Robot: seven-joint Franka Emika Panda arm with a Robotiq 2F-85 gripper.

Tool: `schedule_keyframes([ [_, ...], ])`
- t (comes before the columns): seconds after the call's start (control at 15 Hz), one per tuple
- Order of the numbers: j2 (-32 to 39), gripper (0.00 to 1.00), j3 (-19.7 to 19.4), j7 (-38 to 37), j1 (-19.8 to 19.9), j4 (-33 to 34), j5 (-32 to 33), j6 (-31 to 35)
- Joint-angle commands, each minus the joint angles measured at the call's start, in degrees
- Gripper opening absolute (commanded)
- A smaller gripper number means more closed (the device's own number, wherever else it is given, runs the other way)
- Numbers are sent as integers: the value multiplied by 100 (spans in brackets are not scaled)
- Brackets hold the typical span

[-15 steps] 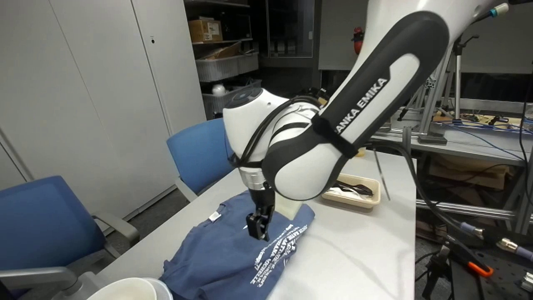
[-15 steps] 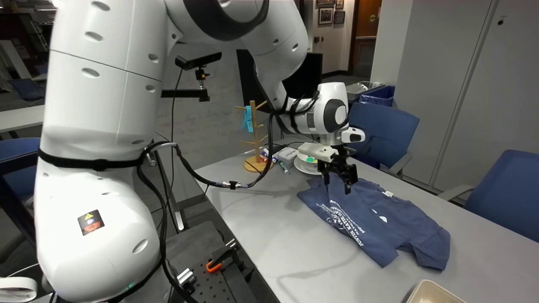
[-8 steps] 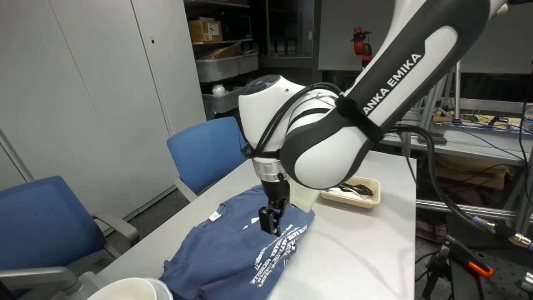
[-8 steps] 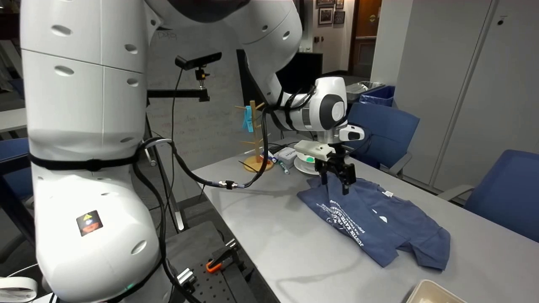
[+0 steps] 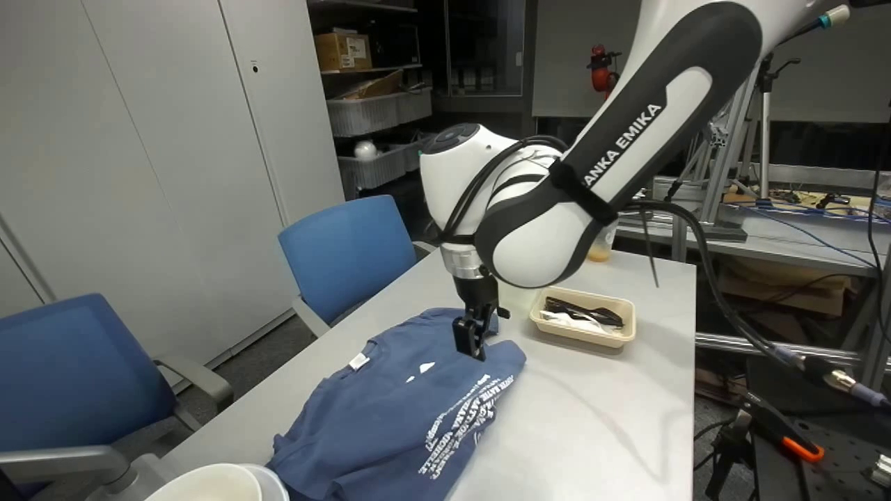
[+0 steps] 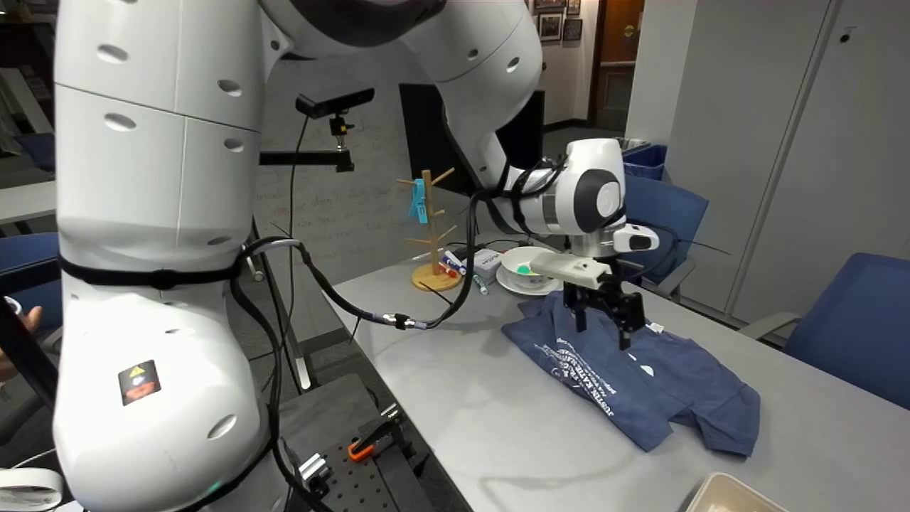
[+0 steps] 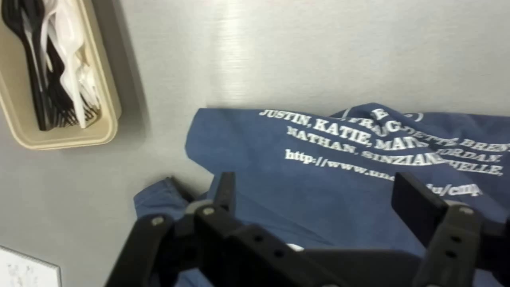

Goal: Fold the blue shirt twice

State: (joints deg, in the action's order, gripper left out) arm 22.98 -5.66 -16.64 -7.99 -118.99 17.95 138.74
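Note:
The blue shirt (image 5: 376, 424) lies spread on the table in both exterior views, its white lettering close to one long edge and a small white tag at the collar. Creases and overlapping cloth show along the lettered edge of the shirt (image 7: 255, 147) in the wrist view, where some words are cut off by a fold. Above the cloth hangs my gripper (image 6: 603, 337), fingers pointing down and apart from the shirt. Its fingers stand wide, with nothing between them, in the wrist view (image 7: 314, 177). Part of the shirt is hidden behind the gripper there.
A beige tray (image 7: 63, 140) of black and white plastic cutlery stands beside the shirt's end. White bowls (image 5: 209, 486) sit at the table's near corner. A wooden rack (image 6: 431, 242) and a stacked bowl and plate (image 6: 527, 284) stand at the far end. Blue chairs (image 5: 348, 257) line one side.
The gripper has moved across over the shirt, toward the cutlery tray side in an exterior view, and stays open. The shirt lies as before.

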Motion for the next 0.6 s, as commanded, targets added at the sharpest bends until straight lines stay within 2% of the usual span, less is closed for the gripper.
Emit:
schedule_keyframes([
  [0.0,359,100,-59,1014,543,434,19,285],
  [0.2,670,100,75,2025,1037,796,-219,736],
  [0.4,996,100,464,3074,1438,1179,-600,1046],
  [0.47,1066,100,586,3337,1519,1265,-683,1045],
  [0.53,1119,100,582,3289,1467,1371,-710,798],
])
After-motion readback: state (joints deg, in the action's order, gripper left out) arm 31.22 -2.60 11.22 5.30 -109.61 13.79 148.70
